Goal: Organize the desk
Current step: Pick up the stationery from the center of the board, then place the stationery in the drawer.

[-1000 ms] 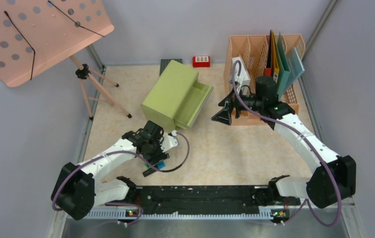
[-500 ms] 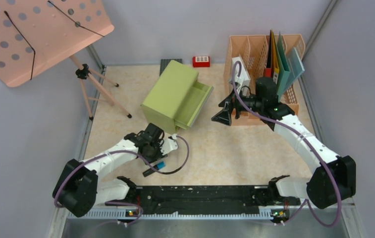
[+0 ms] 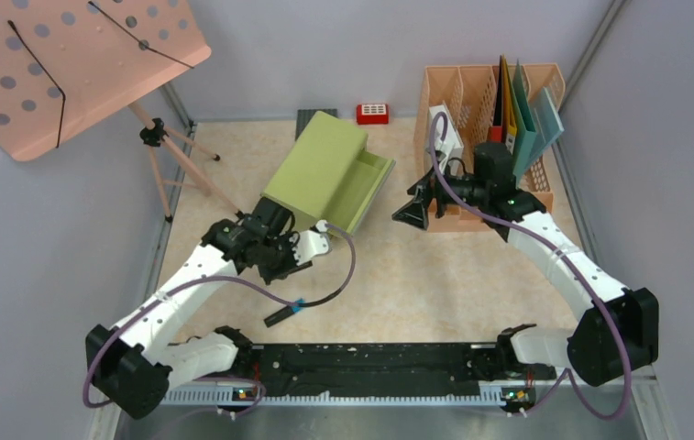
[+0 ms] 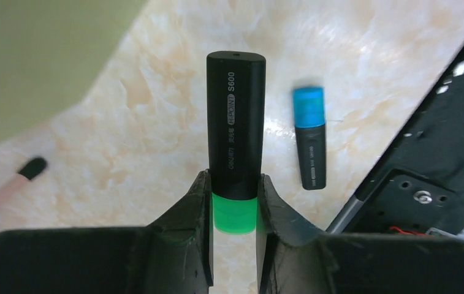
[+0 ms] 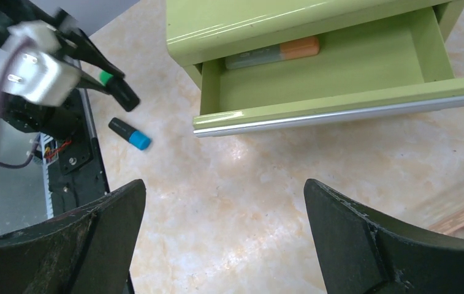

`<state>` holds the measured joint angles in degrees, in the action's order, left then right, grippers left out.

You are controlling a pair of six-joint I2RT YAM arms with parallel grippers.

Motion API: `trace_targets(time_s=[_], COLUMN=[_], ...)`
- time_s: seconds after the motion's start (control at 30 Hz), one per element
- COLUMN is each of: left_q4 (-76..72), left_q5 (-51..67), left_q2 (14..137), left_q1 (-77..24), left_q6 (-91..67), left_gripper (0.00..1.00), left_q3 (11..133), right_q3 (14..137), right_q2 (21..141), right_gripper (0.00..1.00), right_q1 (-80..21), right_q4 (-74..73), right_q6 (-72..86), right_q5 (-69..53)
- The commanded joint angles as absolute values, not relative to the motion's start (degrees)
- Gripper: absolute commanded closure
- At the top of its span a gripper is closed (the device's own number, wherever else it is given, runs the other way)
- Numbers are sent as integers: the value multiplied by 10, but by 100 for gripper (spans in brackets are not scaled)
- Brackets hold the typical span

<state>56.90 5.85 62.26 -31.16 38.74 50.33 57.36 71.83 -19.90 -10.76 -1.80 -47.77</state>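
Desk [image 3: 435, 275]: beige marble top filling the cell, with open room mid-table between the arms.
Cabinet [image 3: 317, 174]: angled at mid-back; its drawer [image 5: 333, 79] is open, with one pen inside and space beside it.
Right gripper [image 5: 223, 190]: spread wide and empty, facing the drawer.
Left gripper [image 4: 234, 184]: pinching the green marker [image 4: 236, 116] near its coloured end, so the body juts forward.
Step, likely: lift the marker over the drawer lip, keep it level and release low, minding the cabinet corner.
Blue marker [image 4: 311, 147]: loose near the front rail.
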Motion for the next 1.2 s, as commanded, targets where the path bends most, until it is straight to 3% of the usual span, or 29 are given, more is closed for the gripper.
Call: trace_targets(time_s=[0.0,0.1,0.33,0.6,0.83,1.07,1.17], left_q4=[694,677,627,595,616,612,600], left_q5=[177,206,177,93,45,25,16], left_q2=[606,630,831,1043,1148,1169,1167], left_q1=[-312,-313,-330,-332,-331,-332,-332], left_q6=[398,356,202,60,5,-34,-38], left_gripper=[100,100,100,100,100,97,91], left_q3=[621,713,990,1181,1246,1210,1184], right_q3=[584,593,597,583,566,558,554], right_q2=[704,707,702,676,654,652,649], right_gripper=[1,1,1,1,1,1,1], right_q1=[-189,-185,-162,-134,-128,-128,-128], right_q4=[-99,-102,-103,-98,-92,-73,-70], right_q6=[-25,-25,-19,-10,-8,17,19], right_q5=[-458,-450,-433,-426,-429,-447,-449])
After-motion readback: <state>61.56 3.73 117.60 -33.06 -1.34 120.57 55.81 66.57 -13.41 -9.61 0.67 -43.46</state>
